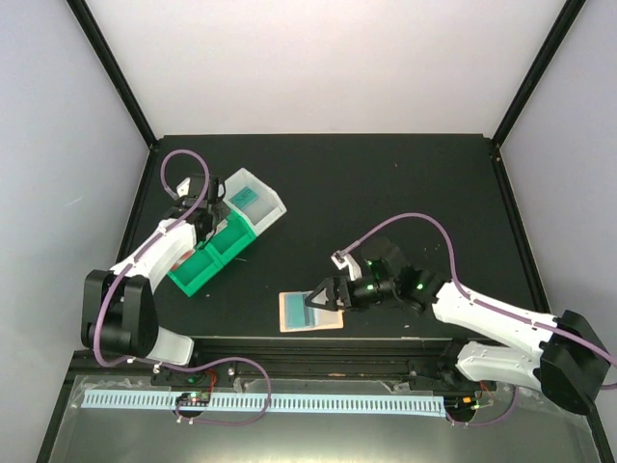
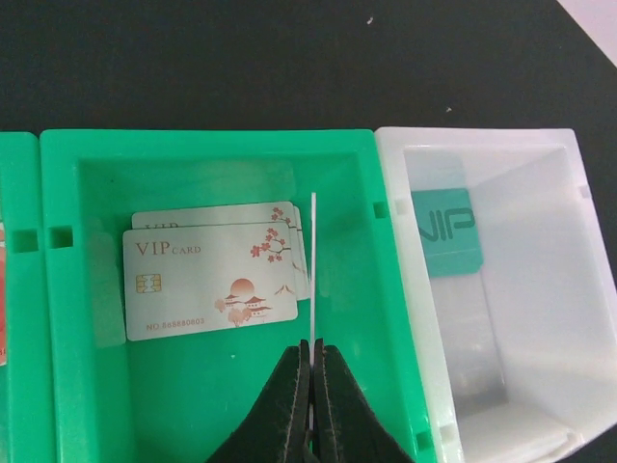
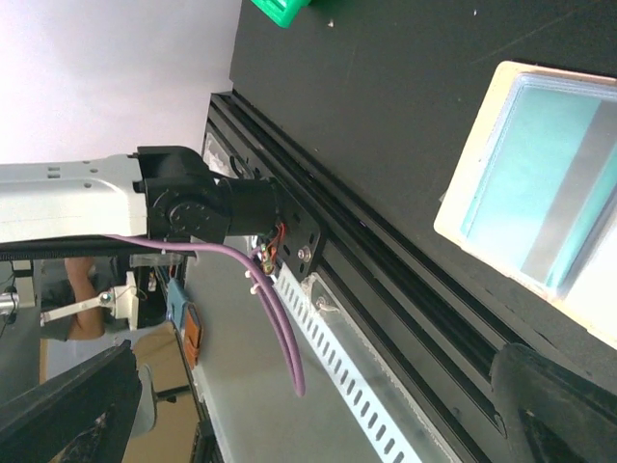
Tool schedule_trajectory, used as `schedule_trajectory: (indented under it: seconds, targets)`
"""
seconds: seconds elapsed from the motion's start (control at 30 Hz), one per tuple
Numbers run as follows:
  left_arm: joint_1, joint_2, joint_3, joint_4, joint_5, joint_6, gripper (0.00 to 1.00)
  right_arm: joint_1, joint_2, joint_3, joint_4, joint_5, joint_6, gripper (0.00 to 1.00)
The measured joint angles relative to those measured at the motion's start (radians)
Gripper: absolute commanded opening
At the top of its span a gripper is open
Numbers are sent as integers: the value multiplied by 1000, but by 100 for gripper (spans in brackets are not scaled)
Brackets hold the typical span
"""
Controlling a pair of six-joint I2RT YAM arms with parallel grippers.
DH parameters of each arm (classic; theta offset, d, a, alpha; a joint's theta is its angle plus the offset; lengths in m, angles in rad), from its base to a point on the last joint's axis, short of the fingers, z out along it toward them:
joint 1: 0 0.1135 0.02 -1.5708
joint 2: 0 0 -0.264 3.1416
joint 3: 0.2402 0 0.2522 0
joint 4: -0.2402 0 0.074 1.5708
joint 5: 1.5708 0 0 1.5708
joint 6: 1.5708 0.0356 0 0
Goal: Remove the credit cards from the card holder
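**Card holder.** The card holder (image 1: 310, 312) lies flat on the bench (image 1: 405, 193) with its inner face up, right beneath the fingertips of the right hand (image 1: 321, 297). The right wrist view shows a peach-tan rim framing a pale blue-green panel with a grey strip across it. Whether that panel carries a card cannot be told. From above, the hand overlaps the side of the holder nearest to it. Contact cannot be confirmed.

**Right hand.** The fingers (image 3: 554, 405) stand spread wide apart with nothing between them.

**Credit cards.** The left hand (image 2: 312, 352) is pressed together on one thin pale card, the held card (image 2: 313, 260). This card is seen edge-on, standing upright from the fingertips over a compartment of the green bin (image 2: 207, 143). On the floor of that compartment, ahead and to the left of the fingertips, two pale cards (image 2: 212, 280) lie flat. They are printed "VIP CARD" and one partly covers the other. The held card stands just beside their right edges, and whether it touches them cannot be told. To the right of the hand, in the adjoining white bin (image 2: 482, 138), a teal card (image 2: 446, 231) marked "VIP" sits toward the near-left wall of that bin.

**Surroundings.** The two bins stand side by side, touching, on the far left of the bench. They are under the left hand and well apart from the card holder and the right hand.
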Motion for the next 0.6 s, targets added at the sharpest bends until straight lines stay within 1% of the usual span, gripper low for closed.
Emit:
schedule_trajectory:
  seconds: [0.23,0.6]
  targets:
    - [16,43,-11,37,3,13,2,0,64,56,-10,-31,-24,100]
    - [33,116,-11,62,3,18,2,-1,98,83,-16,-55,-38,100]
